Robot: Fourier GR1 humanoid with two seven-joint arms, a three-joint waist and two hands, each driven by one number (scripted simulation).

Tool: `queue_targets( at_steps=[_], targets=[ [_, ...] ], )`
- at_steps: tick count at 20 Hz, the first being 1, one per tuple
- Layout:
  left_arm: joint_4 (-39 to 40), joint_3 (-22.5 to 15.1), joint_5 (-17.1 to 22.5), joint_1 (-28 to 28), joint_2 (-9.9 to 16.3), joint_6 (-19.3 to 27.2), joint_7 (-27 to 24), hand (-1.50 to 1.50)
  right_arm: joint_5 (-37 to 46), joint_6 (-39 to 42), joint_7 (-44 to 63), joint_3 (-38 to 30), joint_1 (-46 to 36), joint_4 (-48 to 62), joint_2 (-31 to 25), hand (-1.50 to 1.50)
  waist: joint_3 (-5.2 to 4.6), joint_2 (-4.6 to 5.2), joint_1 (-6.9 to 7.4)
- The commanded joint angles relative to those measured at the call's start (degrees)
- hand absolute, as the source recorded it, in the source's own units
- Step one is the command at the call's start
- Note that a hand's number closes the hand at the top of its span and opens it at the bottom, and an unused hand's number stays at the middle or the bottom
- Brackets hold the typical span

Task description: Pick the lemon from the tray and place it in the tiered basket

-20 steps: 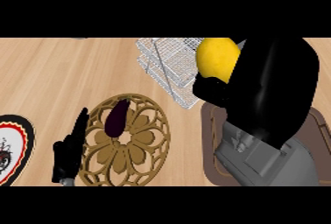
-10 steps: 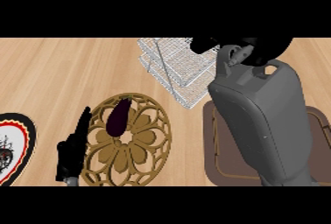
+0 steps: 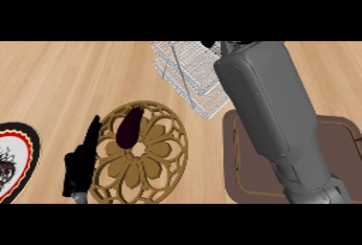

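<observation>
While the right forearm stretches far across the brown tray to the wire tiered basket, its hand is almost wholly out of view, so its state cannot be told, and the lemon does not show. The left hand rests open beside an ornate trivet bearing a dark eggplant on the wooden table.

The right forearm reaches over the brown tray to the wire tiered basket. The left robot hand rests open beside a gold trivet holding an eggplant.
</observation>
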Motion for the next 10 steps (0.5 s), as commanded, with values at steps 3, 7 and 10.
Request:
queue_targets(
  at_steps=[3, 7, 10],
  targets=[
    [4.9, -0.9, 0.2, 1.7, -1.4, -1.0, -1.4, 0.0, -0.1, -9.3, 4.7, -3.0, -2.1, 10.3, 0.3, 1.5, -0.51, 0.39, -0.07],
    [3.9, -0.6, 0.6, -0.4, -1.1, -1.9, 1.3, 0.0, -2.6, -18.1, 2.0, -4.8, -1.8, 13.8, 0.3, 1.5, -0.47, 0.63, 0.62],
    [3.1, 0.2, 1.1, -0.3, 0.1, -2.8, 1.0, 0.0, -9.9, -25.3, -0.9, -7.7, 1.8, 11.8, 0.3, -1.5, -0.41, 0.74, 1.14]
  ],
)
